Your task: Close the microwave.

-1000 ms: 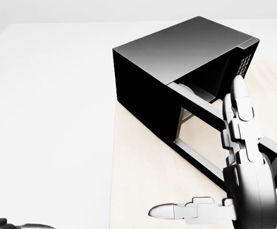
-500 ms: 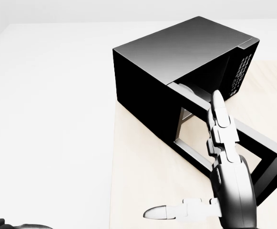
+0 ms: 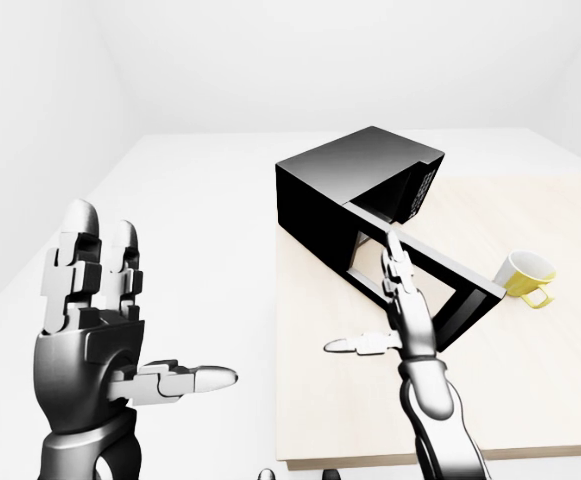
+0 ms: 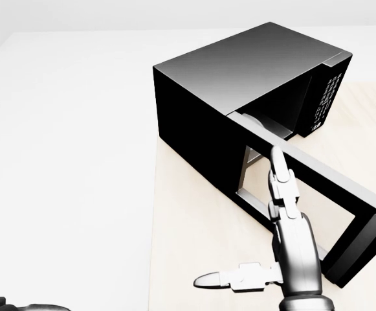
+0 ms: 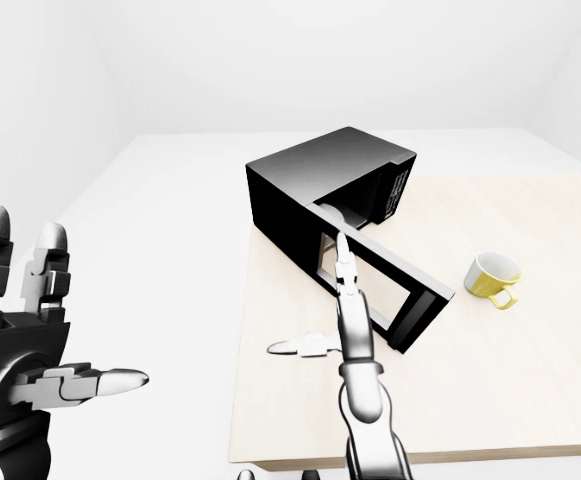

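Observation:
The black microwave (image 4: pixel 239 74) stands on the light wooden table (image 4: pixel 194 233), near the table's left edge. Its door (image 4: pixel 343 194) hangs wide open, swung out toward the lower right of the head view. My right hand (image 4: pixel 239 217) is open and flat, its fingers (image 4: pixel 282 188) pointing up in front of the door's window near the hinge end and its thumb (image 4: pixel 230 280) stretched to the left. Whether the fingers touch the door I cannot tell. My left hand (image 3: pixel 150 310) is raised at the left of the left-eye view, open and holding nothing.
A yellow mug (image 3: pixel 526 277) sits on the table to the right of the door's free end. The table's left edge (image 4: pixel 154 227) runs down beside the microwave, with white floor (image 4: pixel 65 162) beyond it.
My right hand has slid left and lower in the head view, from over the door's far end toward its hinge side. The door has hardly moved.

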